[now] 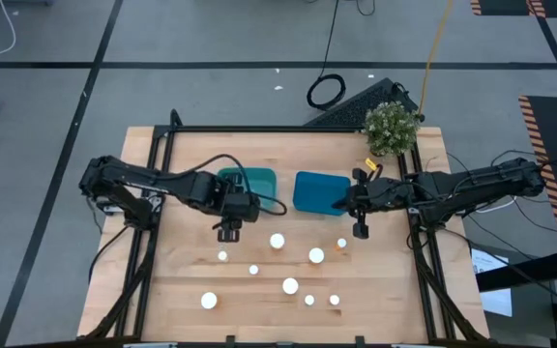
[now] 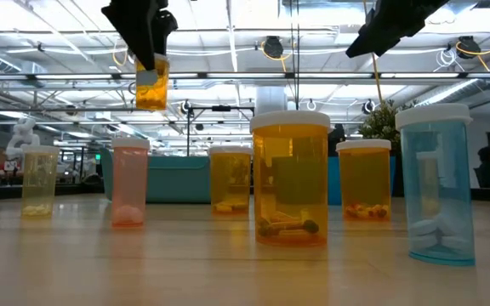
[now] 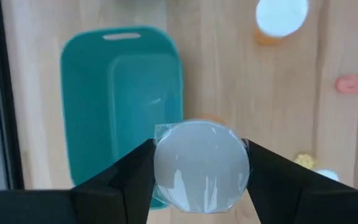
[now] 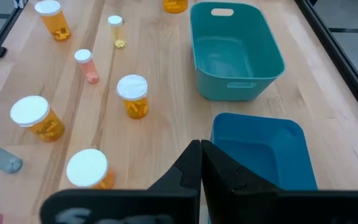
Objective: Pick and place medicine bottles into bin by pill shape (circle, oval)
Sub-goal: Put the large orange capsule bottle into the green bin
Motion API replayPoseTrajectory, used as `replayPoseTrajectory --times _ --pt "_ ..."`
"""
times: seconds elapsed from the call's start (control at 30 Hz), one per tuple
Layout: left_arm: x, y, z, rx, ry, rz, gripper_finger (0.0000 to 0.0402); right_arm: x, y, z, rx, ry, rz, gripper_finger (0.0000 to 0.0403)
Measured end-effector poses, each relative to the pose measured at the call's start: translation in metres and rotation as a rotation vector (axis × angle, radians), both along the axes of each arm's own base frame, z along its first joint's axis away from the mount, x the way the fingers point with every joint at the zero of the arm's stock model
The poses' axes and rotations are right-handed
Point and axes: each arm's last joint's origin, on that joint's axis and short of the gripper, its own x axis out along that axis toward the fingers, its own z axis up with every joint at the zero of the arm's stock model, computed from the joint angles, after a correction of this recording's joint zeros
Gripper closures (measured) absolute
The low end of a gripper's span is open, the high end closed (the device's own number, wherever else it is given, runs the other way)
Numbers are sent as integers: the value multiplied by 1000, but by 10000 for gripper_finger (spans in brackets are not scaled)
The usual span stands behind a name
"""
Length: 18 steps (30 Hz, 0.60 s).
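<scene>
Carrying an amber bottle (image 2: 151,85) toward the teal bin (image 3: 120,99).
My left claw (image 3: 201,165) clenches its cap; releasing early drops it beside the rim.

Legible text: none. Medicine bottles (image 2: 290,178): labels face away or are blurred, no wording readable. Teal bin (image 4: 234,50) and blue bin (image 4: 263,155): unmarked, no numbers or brands.

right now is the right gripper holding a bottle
No, the right gripper is shut on nothing above the blue bin.
</scene>
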Motion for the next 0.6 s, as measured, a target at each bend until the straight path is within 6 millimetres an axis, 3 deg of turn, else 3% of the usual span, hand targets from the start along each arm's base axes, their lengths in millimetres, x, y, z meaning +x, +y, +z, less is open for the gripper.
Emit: replayPoseTrajectory --times 0.47,0.6 --pt "-3 62 9 65 -27 126 183 0 0 0 8 -2 -5 403" --pt "-3 82 1 67 -32 186 183 0 0 0 7 5 -5 403"
